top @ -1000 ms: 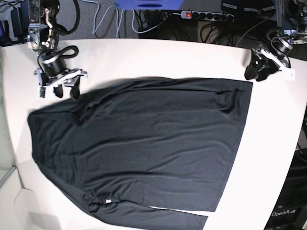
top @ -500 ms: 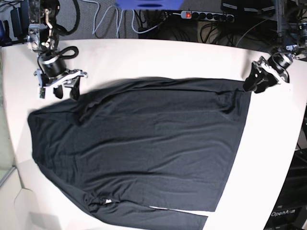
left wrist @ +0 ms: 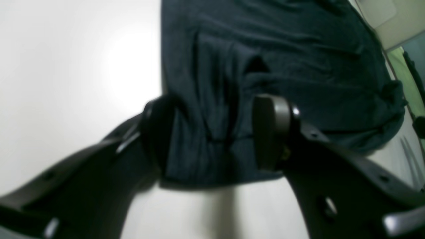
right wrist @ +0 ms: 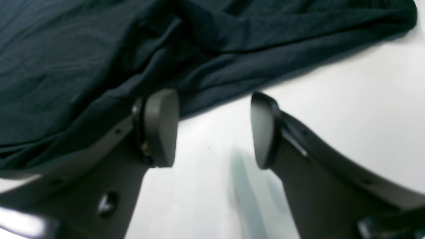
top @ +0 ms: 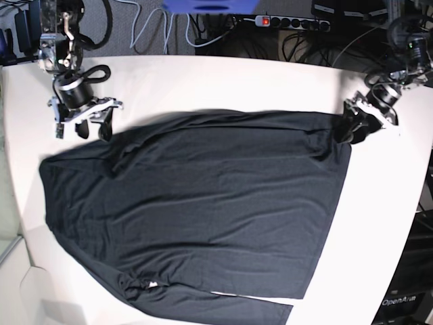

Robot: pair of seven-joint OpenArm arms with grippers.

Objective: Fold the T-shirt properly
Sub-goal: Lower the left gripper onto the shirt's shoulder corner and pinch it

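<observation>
The T-shirt (top: 196,210) lies spread flat across the white table (top: 223,81), covering most of its middle, with a small white tag (top: 151,284) showing at the neck near the table's front edge.

My left gripper (left wrist: 212,132) is at the shirt's far corner on the side of the power strip (top: 291,22). Its jaws are spread, one on each side of a wrinkled fold of the hem; the fabric sits between the pads (left wrist: 270,131), and I cannot tell whether they touch it.

My right gripper (right wrist: 212,127) stands over bare table just beside the shirt's opposite far edge, jaws parted and empty. One fingertip (right wrist: 161,126) is right at the cloth's edge; the other is clear of it.
</observation>
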